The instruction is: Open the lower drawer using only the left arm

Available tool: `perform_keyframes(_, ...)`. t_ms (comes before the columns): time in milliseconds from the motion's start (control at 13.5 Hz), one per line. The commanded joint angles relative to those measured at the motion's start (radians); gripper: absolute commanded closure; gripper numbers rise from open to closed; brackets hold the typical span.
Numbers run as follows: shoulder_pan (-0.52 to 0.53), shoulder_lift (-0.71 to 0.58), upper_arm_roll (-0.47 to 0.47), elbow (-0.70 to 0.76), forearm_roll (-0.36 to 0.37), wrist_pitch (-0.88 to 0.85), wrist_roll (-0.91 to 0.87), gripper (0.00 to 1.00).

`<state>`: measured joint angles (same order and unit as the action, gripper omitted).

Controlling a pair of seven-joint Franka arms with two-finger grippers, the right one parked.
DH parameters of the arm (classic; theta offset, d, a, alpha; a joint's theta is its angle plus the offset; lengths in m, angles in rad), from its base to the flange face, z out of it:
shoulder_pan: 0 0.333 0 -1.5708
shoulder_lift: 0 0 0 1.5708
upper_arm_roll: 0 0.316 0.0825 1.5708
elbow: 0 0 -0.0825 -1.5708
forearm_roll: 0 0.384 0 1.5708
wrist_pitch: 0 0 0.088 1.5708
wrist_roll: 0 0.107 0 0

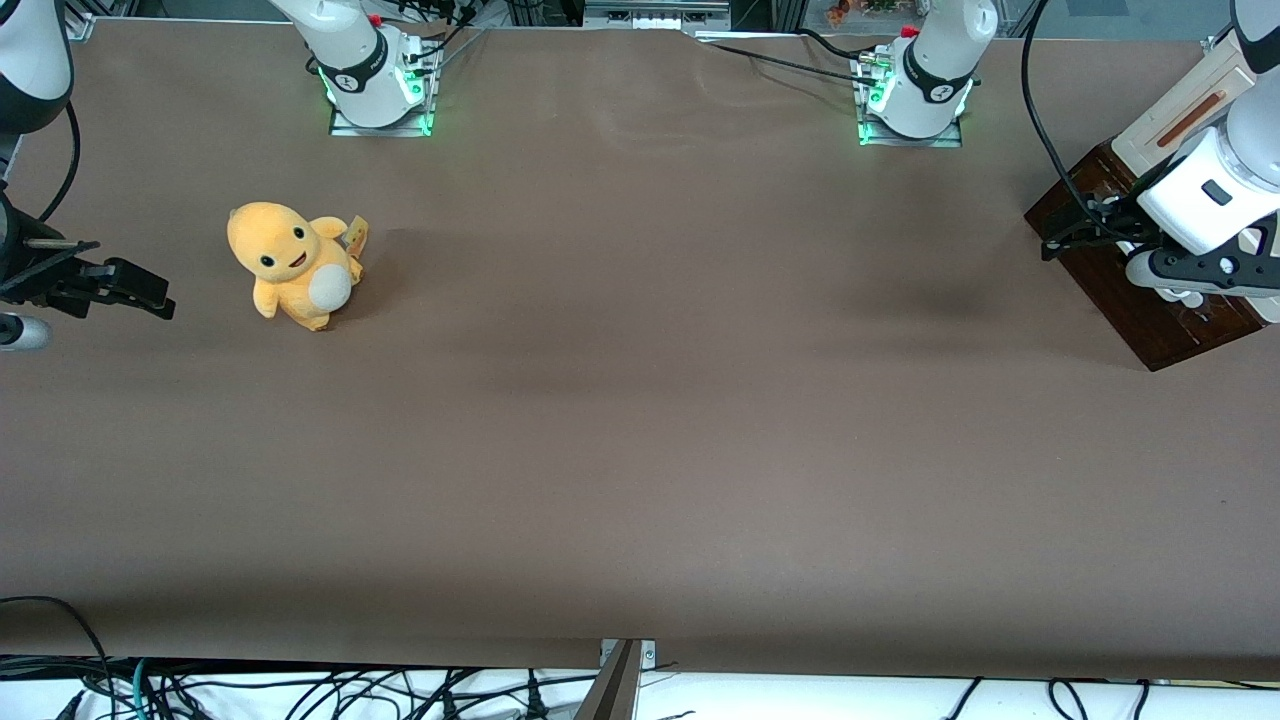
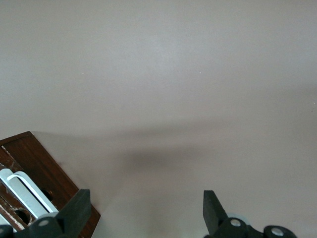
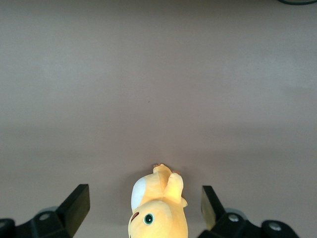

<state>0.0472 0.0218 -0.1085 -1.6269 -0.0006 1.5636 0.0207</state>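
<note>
Cabinet [image 1: 1135, 290] of dark brown wood stands at the working arm's end of the surface [image 1: 640, 400], at about 3 o'clock in the front view. It sits turned, so its long axis runs from about 10 o'clock to 4 o'clock there. The left arm [image 1: 1215, 195] covers much of it, with the claw [image 1: 1170, 285] low over the dark wood. In the front view the lower drawer cannot be told apart from the cabinet body. The left wrist view gives more: the lower drawer [image 2: 34, 171] shows its brown front and the white bar handle [image 2: 27, 193], which lies along the front. This view also shows the claw [image 2: 144, 208] with its fingers [image 2: 77, 210] spread wide and nothing between them. A yellow plush toy [image 1: 295, 262] stands toward the parked arm's end, well apart from the cabinet.
</note>
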Motion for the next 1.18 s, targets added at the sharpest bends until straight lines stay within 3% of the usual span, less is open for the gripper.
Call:
perform_keyframes(0, 0.000, 0.012, -0.003, 0.032, -0.016, -0.022, -0.012, 0.00)
perform_keyframes(1108, 0.010, 0.040, 0.000, 0.039, -0.015, -0.039, -0.015, 0.00)
